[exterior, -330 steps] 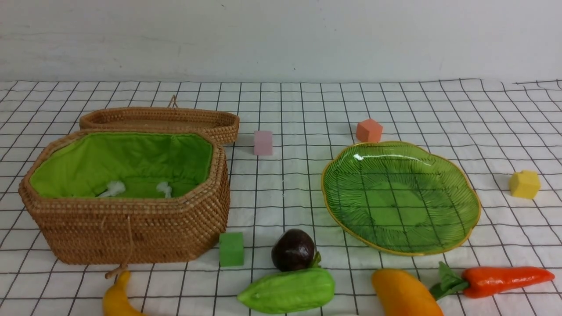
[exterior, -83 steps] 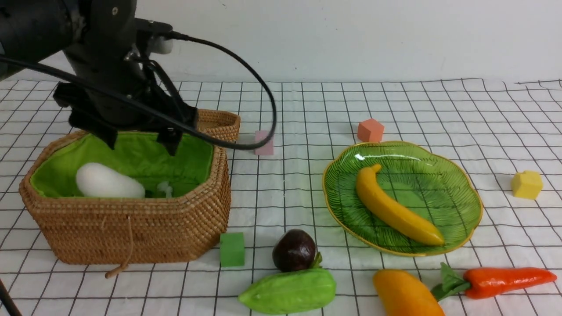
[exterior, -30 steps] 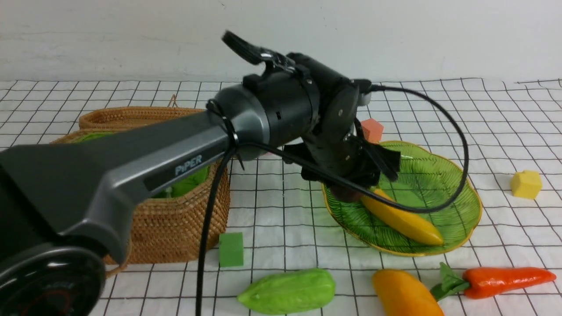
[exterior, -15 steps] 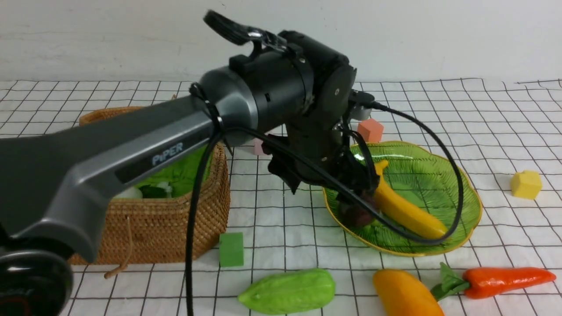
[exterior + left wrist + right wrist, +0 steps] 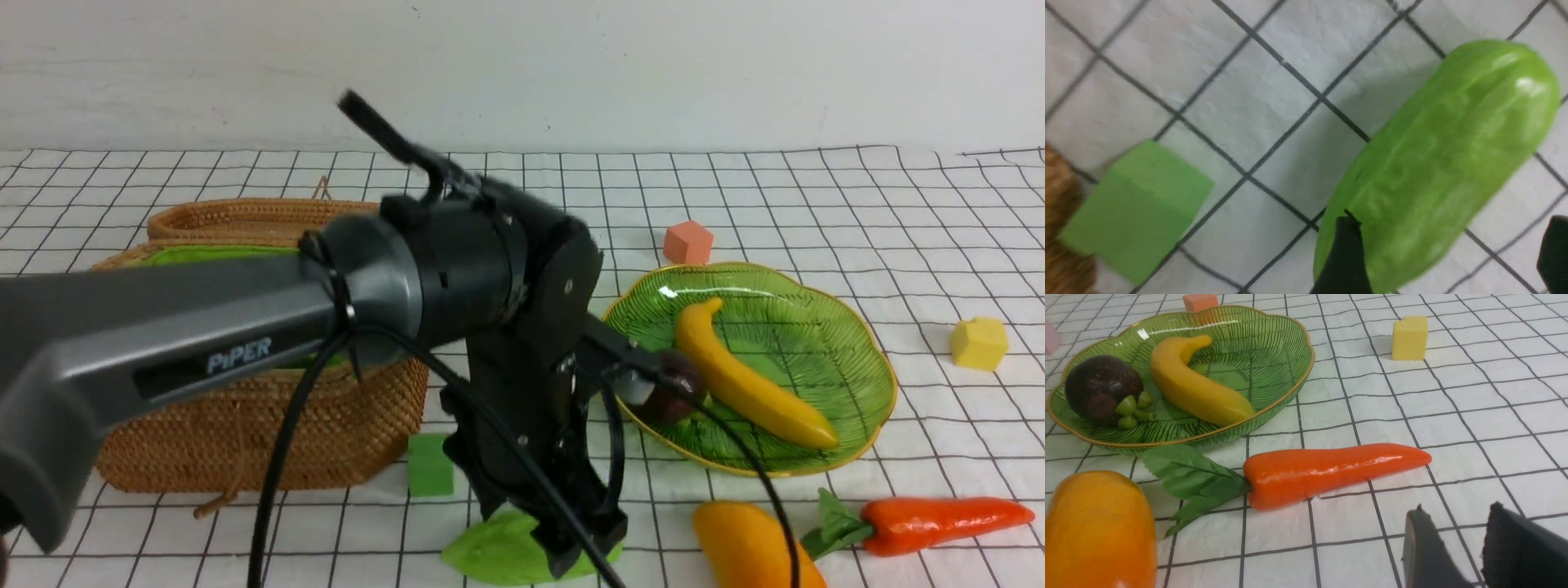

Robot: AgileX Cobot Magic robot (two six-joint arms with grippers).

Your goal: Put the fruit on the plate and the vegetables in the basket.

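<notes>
Now the left gripper [image 5: 588, 543] has left the green glass plate [image 5: 1274, 347] and come down over the light green gourd [image 5: 1445, 155] at the near edge of the cloth. Its jaws are spread wide, one on each side of the gourd, gripping nothing. The released dark purple fruit [image 5: 1100, 388] lies in the plate beside the banana [image 5: 1196, 390]. Fruit outstanding: the mango [image 5: 1094, 531]. The gourd and carrot [image 5: 1331, 469] are due for the basket [image 5: 343, 425]. The right gripper [image 5: 1457, 516] is partly open and empty.
</notes>
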